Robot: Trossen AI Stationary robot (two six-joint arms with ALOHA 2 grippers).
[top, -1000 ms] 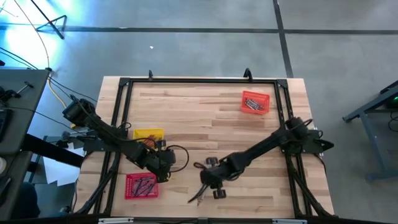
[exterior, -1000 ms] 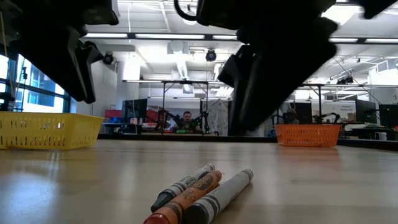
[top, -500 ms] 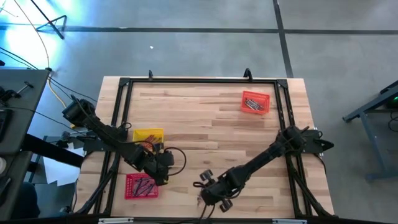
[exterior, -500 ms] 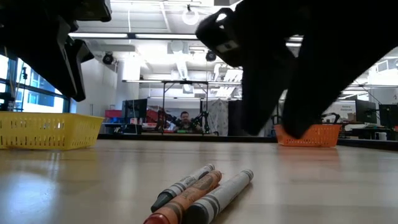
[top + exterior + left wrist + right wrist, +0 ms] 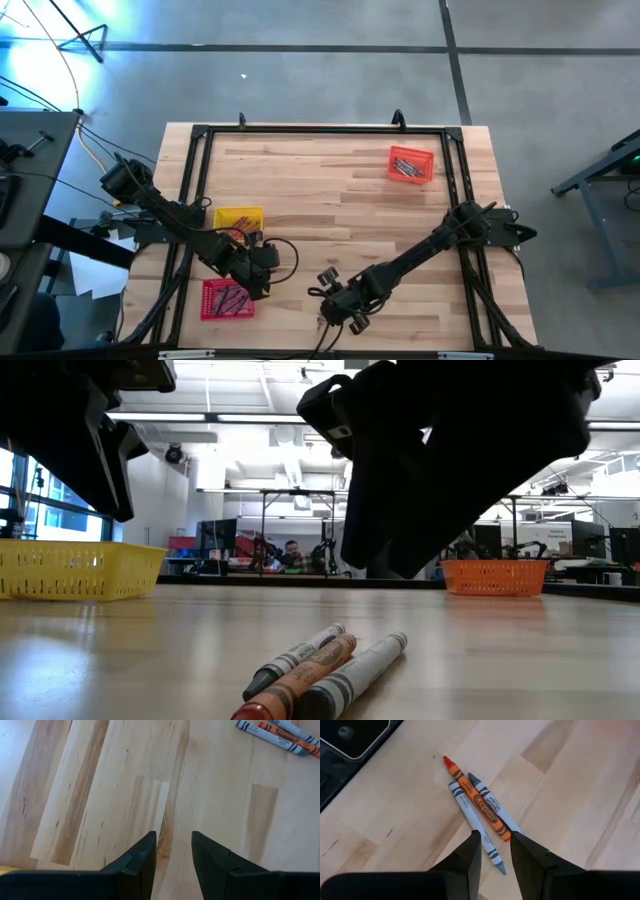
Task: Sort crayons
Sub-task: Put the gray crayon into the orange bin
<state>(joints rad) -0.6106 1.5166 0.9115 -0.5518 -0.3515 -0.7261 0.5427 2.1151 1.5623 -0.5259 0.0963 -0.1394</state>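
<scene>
From above, the right gripper (image 5: 333,313) hangs over the table's near edge and the left gripper (image 5: 262,270) hovers between the yellow tray (image 5: 239,217) and red tray (image 5: 227,299). At table level, three crayons (image 5: 318,670) lie touching side by side on the wood. Through the right wrist, an orange crayon (image 5: 476,804) sits between two grey ones just ahead of the spread, empty fingers (image 5: 468,855); the left's fingers (image 5: 141,857) are likewise apart over bare wood.

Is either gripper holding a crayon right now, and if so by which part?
Neither. The right gripper hangs open above three crayons; the left gripper is open over bare table.

Three loose crayons (image 5: 480,810), three trays (image 5: 239,217), two arms (image 5: 420,255)
</scene>
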